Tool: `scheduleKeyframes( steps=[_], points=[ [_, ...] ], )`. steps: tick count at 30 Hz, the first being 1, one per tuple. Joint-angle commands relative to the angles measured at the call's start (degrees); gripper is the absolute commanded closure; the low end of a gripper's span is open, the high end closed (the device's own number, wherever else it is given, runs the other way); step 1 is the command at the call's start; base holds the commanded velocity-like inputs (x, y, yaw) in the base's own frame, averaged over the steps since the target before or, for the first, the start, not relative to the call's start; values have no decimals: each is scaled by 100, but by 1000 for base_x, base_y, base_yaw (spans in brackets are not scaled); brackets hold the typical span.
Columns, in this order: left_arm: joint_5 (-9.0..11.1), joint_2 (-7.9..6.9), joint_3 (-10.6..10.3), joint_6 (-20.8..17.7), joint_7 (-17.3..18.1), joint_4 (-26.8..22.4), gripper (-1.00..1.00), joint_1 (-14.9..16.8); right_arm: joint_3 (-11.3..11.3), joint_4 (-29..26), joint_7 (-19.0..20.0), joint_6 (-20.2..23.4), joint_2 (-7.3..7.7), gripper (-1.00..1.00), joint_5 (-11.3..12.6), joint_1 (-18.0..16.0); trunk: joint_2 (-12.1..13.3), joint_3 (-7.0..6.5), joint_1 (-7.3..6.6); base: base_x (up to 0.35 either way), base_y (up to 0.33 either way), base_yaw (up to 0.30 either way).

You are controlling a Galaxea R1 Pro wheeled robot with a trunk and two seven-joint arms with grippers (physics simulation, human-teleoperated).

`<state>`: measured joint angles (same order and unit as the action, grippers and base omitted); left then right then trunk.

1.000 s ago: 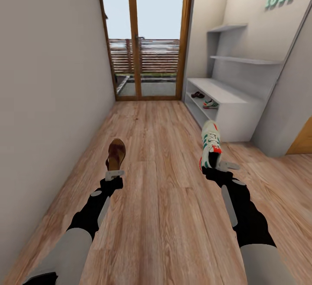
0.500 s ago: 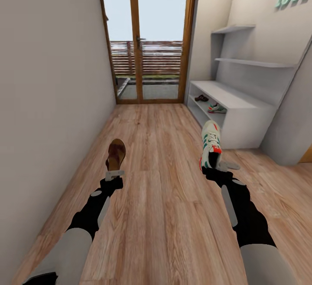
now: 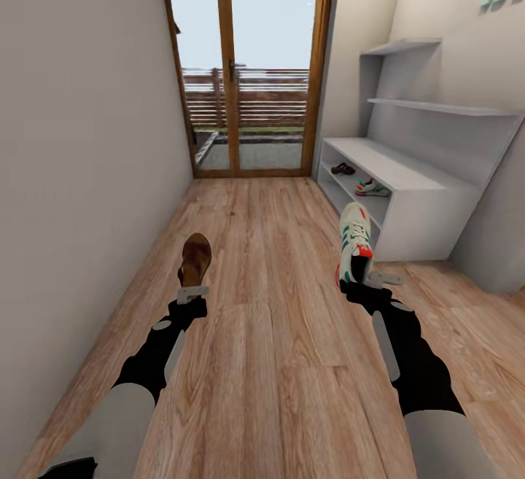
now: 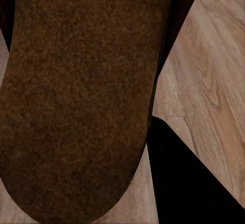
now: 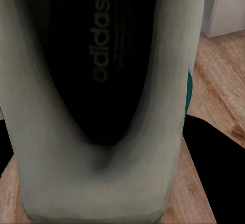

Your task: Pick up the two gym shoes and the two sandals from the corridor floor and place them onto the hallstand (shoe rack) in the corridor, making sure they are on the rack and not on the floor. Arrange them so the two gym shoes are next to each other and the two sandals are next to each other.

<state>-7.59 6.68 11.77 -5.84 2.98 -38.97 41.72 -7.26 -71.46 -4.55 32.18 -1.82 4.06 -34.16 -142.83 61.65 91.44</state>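
I am carrying two shoes down the corridor at once. My left gripper (image 3: 193, 291) is clamped on the heel end of a brown sandal (image 3: 196, 259), which sticks out ahead of it above the floor (image 3: 270, 362). My right gripper (image 3: 368, 280) is clamped on the heel of a white sneaker (image 3: 354, 240), toe pointing away from me. In the right wrist view the sneaker (image 5: 102, 96) fills the frame, its dark inside facing the camera.

The shoe rack (image 3: 430, 191) stands far to the right against the wall. Its upper shelf row already holds the other sandal (image 3: 342, 169) further off and the other sneaker (image 3: 372, 188) nearer to me.

My worries are these. Each shoe is pinched only at one end, so a jolt or a quick turn toward the rack could let it pivot or slip out and land back on the floor. The shelf opening looks low, so the sneaker's long toe could strike the rack's top edge or end wall as I reach in. Pushing in carelessly could also knock the shoes already stored. And I must pair correctly: sneaker beside sneaker, sandal beside sandal, or the arrangement fails.
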Motion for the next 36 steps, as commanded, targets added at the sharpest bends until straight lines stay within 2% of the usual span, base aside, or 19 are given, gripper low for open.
scheduleKeyframes(
  steps=[1, 36],
  points=[
    [-76, 9, 36, -31, 36, -14, 100, 3, -3, -8, -34, 25, -3, 100, 43, -3, -2, 5, 2, 344, 0, 0],
    [-77, 9, 36, -31, 36, -14, 100, 3, -3, -8, -31, 25, -3, 100, 42, -3, -2, -86, 2, 344, 0, 0]
  ],
)
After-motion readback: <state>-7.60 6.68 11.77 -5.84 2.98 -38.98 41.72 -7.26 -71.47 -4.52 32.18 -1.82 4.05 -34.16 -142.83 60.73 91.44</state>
